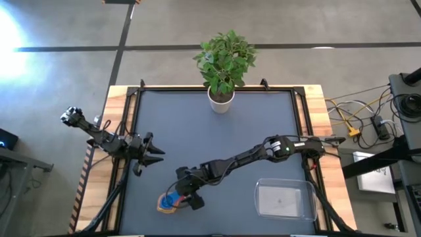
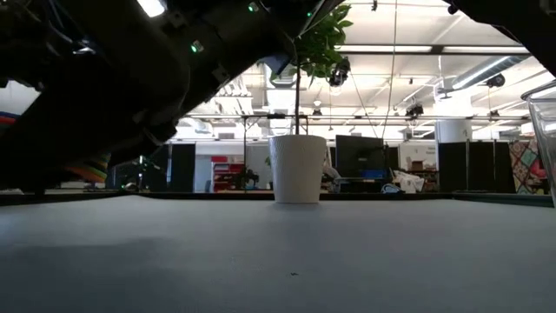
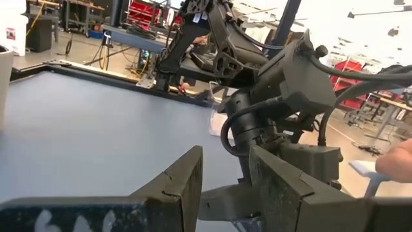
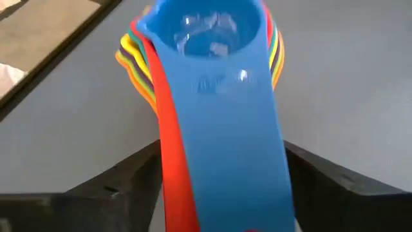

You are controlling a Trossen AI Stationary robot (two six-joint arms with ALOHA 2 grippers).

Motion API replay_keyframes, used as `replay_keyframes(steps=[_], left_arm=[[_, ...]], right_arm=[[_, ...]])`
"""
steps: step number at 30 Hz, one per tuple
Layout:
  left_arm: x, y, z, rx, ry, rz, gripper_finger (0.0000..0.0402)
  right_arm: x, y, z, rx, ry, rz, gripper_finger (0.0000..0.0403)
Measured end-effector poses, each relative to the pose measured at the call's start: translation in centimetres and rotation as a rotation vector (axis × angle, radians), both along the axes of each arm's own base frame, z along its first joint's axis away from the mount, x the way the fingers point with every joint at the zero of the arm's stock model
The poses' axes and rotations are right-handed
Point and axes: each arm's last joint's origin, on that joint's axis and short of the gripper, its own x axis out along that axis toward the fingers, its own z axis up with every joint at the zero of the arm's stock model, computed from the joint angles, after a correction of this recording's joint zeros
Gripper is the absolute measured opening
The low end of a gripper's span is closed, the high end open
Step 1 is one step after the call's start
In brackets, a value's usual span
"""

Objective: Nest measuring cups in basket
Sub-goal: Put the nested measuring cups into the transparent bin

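Observation:
The measuring cups (image 1: 170, 202) sit nested in one stack on the table near its front left. A blue cup (image 4: 206, 32) is on top, with red, yellow and orange rims around it. My right gripper (image 4: 222, 154) reaches across the table to them, open, one finger on each side of the stacked handles (image 4: 222, 129). My left gripper (image 1: 154, 153) waits at the table's left side, open and holding nothing. The clear basket (image 1: 283, 204) stands at the front right, with no cup showing in it. My right gripper has a finger (image 4: 129, 177) close beside each long edge of the stacked handles (image 4: 193, 161), slanting down along them from the table's right. The handles hide the fingers' inner faces, so I cannot tell whether they touch. The cups rest on the table.
A white plant pot (image 1: 221, 99) with a leafy plant stands at the middle of the far edge. Black frame bars run along the table's sides. Open grey mat (image 1: 217, 138) lies between the pot, the cups and the basket.

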Motion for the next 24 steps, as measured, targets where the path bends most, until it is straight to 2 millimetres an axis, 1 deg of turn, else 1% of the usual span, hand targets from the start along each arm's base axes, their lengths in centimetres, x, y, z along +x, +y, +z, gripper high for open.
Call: replay_keyframes(steps=[7,11,20,24], left_arm=[[0.0,0.0,0.32,-0.037,-0.026,0.0,0.0111],[0.0,0.0,0.35,-0.041,-0.028,0.0,0.0111],[0.0,0.0,0.33,-0.038,-0.027,0.0,0.0111],[0.0,0.0,0.27,-0.034,-0.021,-0.001,0.0111]], right_arm=[[0.01,0.05,0.07,-0.05,-0.03,0.048,0.0185],[0.0,0.07,0.07,-0.045,-0.027,0.045,0.0133],[-0.12,-0.02,-0.09,-0.053,-0.007,0.047,0.0129],[-0.22,-0.08,0.19,-0.062,-0.003,0.042,0.0129]])
